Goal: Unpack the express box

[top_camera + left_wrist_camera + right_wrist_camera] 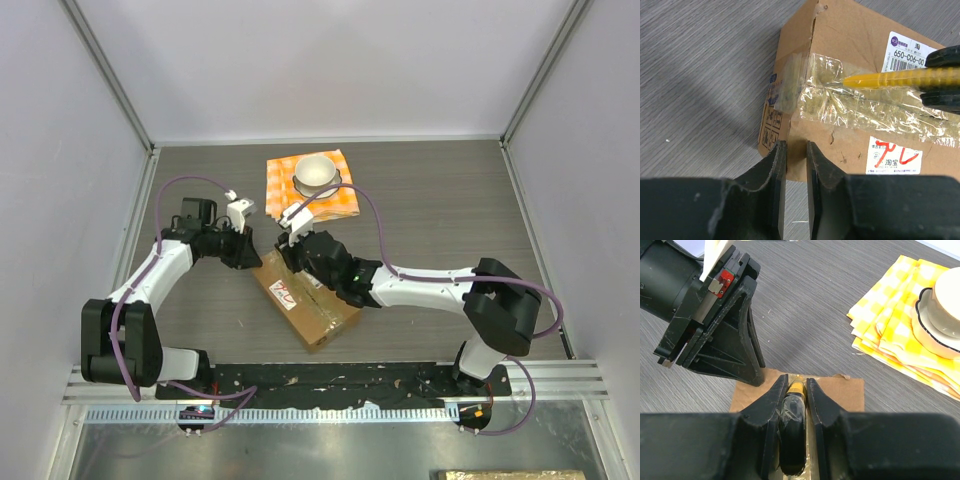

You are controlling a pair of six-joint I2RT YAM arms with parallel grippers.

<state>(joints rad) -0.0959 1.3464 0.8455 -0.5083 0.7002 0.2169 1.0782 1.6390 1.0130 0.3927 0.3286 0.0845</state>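
Left wrist view puts the left gripper [795,145] at the near corner of the express box [850,30], its jaws drawn close with only a thin gap. The box edge lines up with that gap, but I cannot tell whether the jaws pinch cardboard or merely rest against it. If that hold is loose, the box could skate or swing on the table [700,60] under a push from the cutting side.

Further right, the tip of the yellow tool [890,77] sits on the glossy tape [840,100] along the top seam. The right gripper [796,382] is clenched around the tool's black and yellow body. Pressed too steeply, the tip may dig into the cardboard or reach whatever is packed inside. Held too flat, it may ride over the wrinkled film without parting it. The two grippers are close together over one end of the box, so a stroke toward the left gripper risks a knock.

To the right and beyond the box, a white bowl [945,310] sits on a yellow checked cloth [890,315], near enough that a sliding box could nudge them.

The box lies flat on the table, between the two arms and skewed to the table edges. It is brown corrugated card. Its left end is dented and scuffed, with tape wrapped over the corner. A white shipping label [905,50] sits on one side of the seam and a white sticker with red marks [895,157] on the other. The flaps look shut.
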